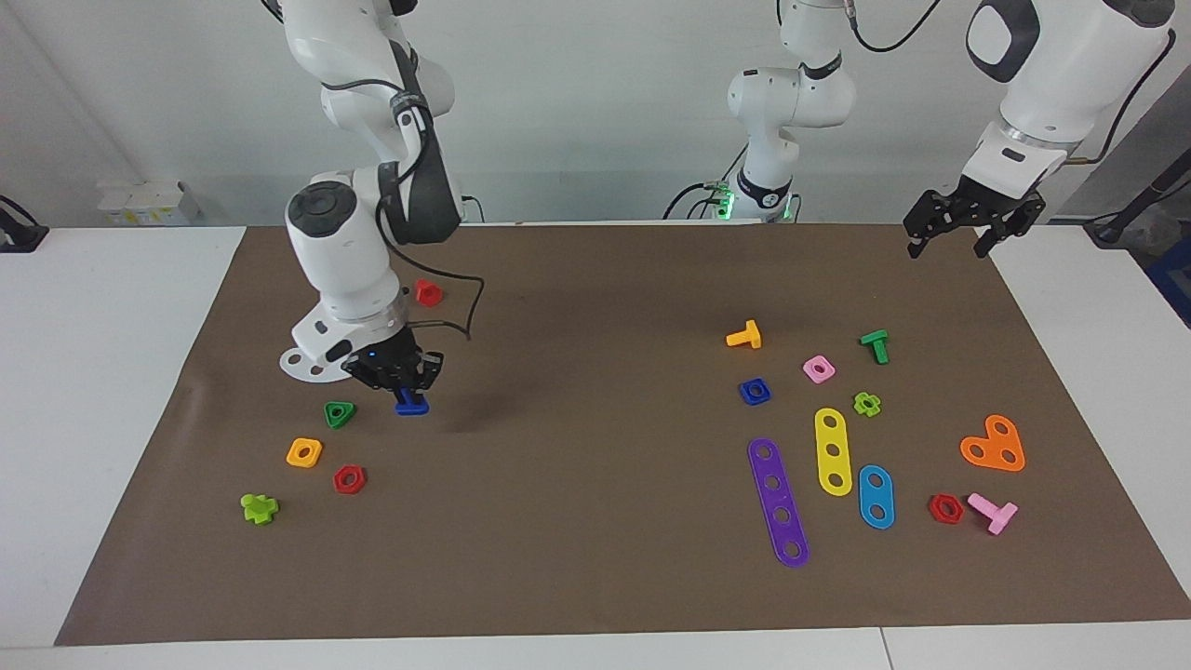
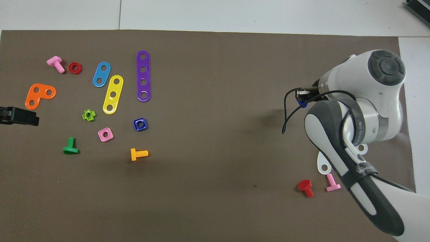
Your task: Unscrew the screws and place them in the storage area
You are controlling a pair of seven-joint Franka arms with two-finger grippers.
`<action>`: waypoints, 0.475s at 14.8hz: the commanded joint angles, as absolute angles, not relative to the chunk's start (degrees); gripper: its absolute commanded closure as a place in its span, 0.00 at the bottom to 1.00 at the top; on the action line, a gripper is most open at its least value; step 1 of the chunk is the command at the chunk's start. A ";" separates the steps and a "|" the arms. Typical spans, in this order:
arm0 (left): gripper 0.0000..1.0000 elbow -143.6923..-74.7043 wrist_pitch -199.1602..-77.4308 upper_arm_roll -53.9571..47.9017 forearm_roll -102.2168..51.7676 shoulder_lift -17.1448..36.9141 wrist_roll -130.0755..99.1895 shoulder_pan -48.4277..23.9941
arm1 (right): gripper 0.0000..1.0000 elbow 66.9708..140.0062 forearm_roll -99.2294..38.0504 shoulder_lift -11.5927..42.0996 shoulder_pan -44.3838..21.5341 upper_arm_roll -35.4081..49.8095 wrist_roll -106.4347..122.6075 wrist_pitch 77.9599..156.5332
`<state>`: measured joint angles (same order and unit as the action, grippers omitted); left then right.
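- Facing view: the right gripper (image 1: 398, 374) is seen well above the mat (image 1: 595, 558), its fingers closed on the blue bolt (image 1: 410, 404), which hangs head-down from the fingertips.
- The bolt's head is well clear of the mat; a shadow lies just beside it.
- The bolt is held just beside the green nut (image 1: 340, 414), toward the left arm's end of the table.
- The orange nut (image 1: 304, 452) and the red nut (image 1: 349, 479) are seen farther from the robots than the green nut; a lime cross piece (image 1: 259, 508) lies farther still.
- A white plate (image 1: 307, 363) near the green nut is partly covered by the right arm, so its outline is cut off.
- In the overhead view the right arm hides the green nut and its neighbours; of the bolt only a blue sliver (image 2: 303, 104) is visible under the gripper (image 2: 304, 95).
- A pink bolt (image 2: 332, 183) is shown only in the overhead view, beside a red bolt (image 2: 306, 187); in the facing view it is hidden by the arm.
- The left gripper (image 1: 972, 223) waits raised over the mat's edge at its own end, well apart from the green nut, its fingers spread wide; in the overhead view it is cut off at the edge (image 2: 18, 116).
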<state>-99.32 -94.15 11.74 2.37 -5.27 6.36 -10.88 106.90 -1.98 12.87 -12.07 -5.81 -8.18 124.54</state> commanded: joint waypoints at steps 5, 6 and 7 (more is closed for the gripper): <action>0.00 -100.28 -94.22 11.69 3.96 -6.50 5.45 -10.90 | 1.00 122.77 -3.69 8.52 -6.51 -4.66 -2.02 136.13; 0.00 -100.28 -94.22 11.60 3.96 -6.50 5.45 -10.90 | 1.00 123.57 -3.69 8.79 -5.98 -4.57 -2.02 137.97; 0.00 -100.28 -94.22 11.69 3.96 -6.50 5.45 -10.90 | 1.00 124.36 -3.69 9.05 -5.98 -4.57 -2.02 139.64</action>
